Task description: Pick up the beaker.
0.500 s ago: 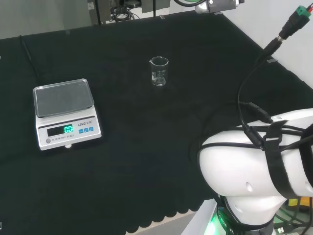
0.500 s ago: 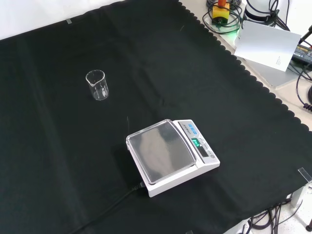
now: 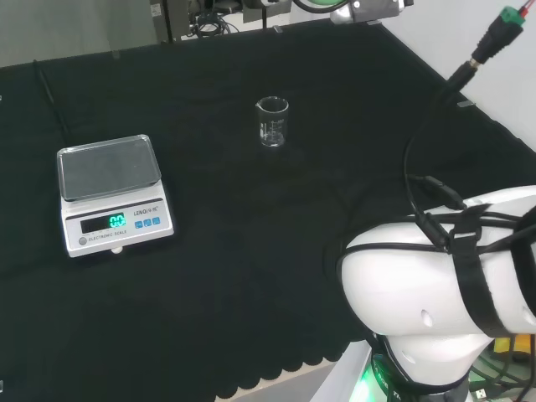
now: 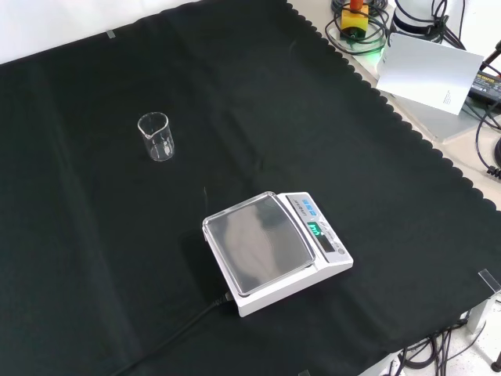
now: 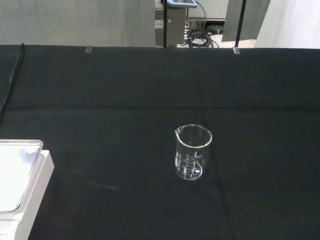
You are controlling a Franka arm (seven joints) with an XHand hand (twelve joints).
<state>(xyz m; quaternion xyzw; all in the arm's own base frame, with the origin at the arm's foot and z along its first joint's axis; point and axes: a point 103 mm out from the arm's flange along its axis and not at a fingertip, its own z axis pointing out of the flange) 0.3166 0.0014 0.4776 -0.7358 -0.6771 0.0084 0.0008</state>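
Nothing on the cloth is shifting versus half a second back: the white digital scale with its steel pan [image 3: 110, 194] is sitting well away from the arm's base, and the small clear glass beaker [image 3: 272, 122] is standing upright and apparently empty farther out, well apart from the scale. The wrist camera is looking at the beaker [image 5: 193, 152] from a distance, so the approach is barely starting; the hand's finger state cannot be told.

Beaker [image 3: 272, 122] stands upright, alone on bare black cloth [image 3: 251, 218], open cloth on every side of it. Only other object on the table is the scale [image 3: 112, 194], well apart to the beaker's left in head view, its black cable [image 4: 168, 337] trailing to the cloth's near edge in front view.
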